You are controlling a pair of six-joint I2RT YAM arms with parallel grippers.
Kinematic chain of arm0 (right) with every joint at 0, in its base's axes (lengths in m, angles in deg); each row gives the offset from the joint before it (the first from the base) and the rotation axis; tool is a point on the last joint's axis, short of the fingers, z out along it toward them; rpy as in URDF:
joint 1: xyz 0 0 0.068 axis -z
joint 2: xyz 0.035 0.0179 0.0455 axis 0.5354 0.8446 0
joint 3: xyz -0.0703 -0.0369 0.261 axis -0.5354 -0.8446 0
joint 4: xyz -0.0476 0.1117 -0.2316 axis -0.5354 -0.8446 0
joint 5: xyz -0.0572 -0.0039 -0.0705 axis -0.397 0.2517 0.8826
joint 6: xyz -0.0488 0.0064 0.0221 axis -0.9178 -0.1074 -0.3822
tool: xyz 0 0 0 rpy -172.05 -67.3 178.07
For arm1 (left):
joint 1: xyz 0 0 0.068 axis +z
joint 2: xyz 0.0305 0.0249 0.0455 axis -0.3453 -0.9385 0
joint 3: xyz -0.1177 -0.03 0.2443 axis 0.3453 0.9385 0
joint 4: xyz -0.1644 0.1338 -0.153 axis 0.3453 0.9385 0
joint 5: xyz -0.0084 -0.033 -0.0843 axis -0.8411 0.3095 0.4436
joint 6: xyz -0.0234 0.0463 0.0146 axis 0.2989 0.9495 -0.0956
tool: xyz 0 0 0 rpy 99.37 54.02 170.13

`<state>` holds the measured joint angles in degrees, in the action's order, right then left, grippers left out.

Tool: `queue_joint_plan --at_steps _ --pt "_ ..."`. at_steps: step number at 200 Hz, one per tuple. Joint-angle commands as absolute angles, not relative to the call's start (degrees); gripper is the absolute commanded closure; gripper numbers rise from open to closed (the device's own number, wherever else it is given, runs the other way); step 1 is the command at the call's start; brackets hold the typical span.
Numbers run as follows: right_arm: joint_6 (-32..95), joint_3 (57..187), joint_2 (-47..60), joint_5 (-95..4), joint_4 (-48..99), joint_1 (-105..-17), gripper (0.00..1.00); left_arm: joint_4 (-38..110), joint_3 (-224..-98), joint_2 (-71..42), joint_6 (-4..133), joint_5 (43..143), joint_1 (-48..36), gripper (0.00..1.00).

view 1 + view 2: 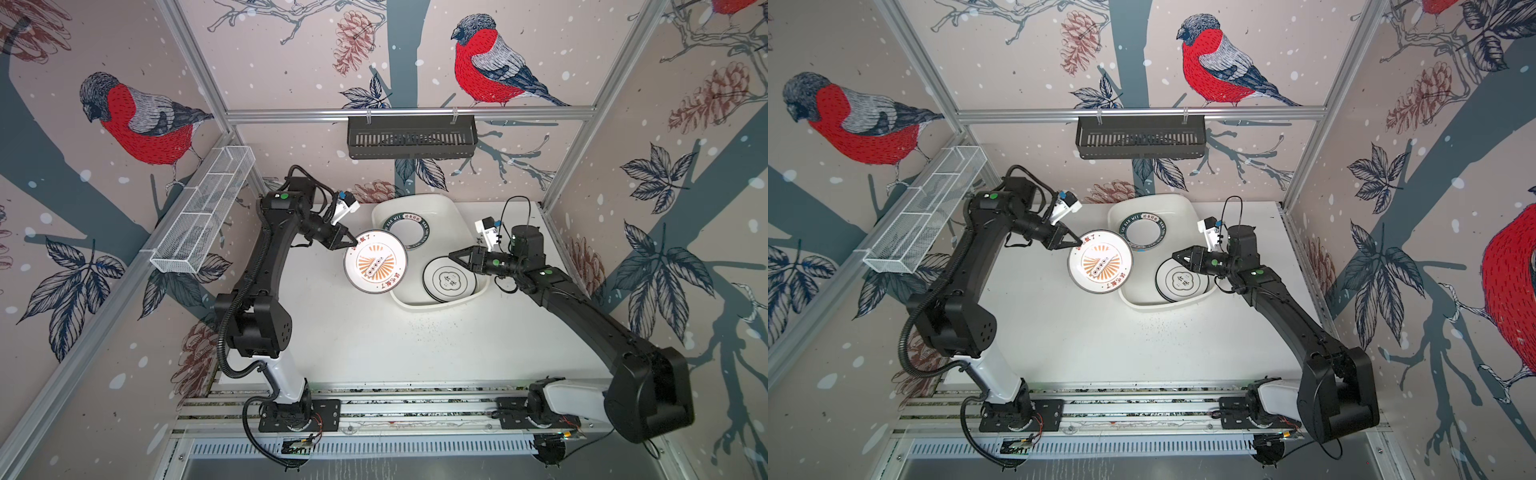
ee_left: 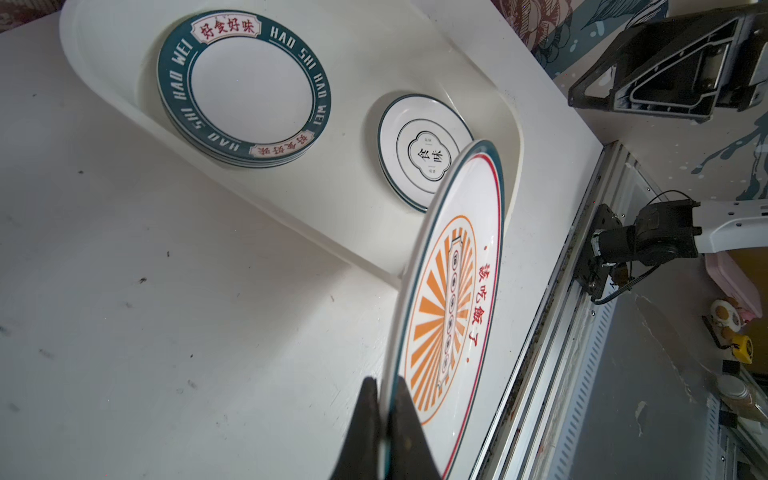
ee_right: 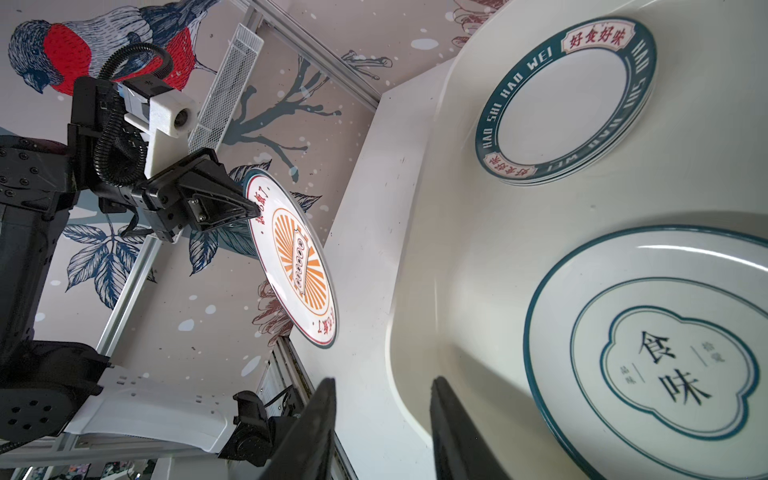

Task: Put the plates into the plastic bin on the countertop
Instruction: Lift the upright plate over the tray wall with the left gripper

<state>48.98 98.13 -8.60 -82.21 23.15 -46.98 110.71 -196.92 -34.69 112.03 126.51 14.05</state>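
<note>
we're seeing bin (image 1: 419, 201) sitting back-centre on countertop (image 1: 374, 345), plate stack (image 1: 407, 228) lying in its far end, second plate (image 1: 451, 279) in near end, third plate (image 1: 375, 267) hanging at its left rim

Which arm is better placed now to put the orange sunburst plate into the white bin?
Left. The left gripper is shut on the rim of the sunburst plate, right beside the plastic bin. The right gripper is open and holds nothing.

I see my left gripper (image 1: 352, 243) pinching the rim of the sunburst plate (image 1: 375, 262), which overlaps the left edge of the bin (image 1: 415, 200) (a green-rimmed plate (image 1: 426, 232) and a black-rimmed plate (image 1: 451, 280) lie inside), with my right gripper (image 1: 454, 255) beside the black-rimmed plate.
</note>
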Motion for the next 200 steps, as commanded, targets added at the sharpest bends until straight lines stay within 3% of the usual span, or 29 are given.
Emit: queue_joint_plan --at_steps 1,79,159,200 --pt "47.1 98.7 -9.3 -82.6 20.8 -45.6 0.60 104.1 -198.2 -35.9 103.9 127.4 10.2 1.00" --pt "46.2 97.2 -16.1 -82.7 15.9 -40.2 0.60 85.4 -199.4 -44.4 87.9 122.5 -2.6 1.00" --pt "47.1 93.4 -20.0 -81.6 14.6 -38.4 0.60 71.5 -198.2 -55.0 77.3 121.7 -5.3 1.00" --pt "47.1 91.6 -21.4 -81.7 14.0 -37.3 0.60 71.2 -200.1 -59.7 76.5 121.3 -7.8 1.00"
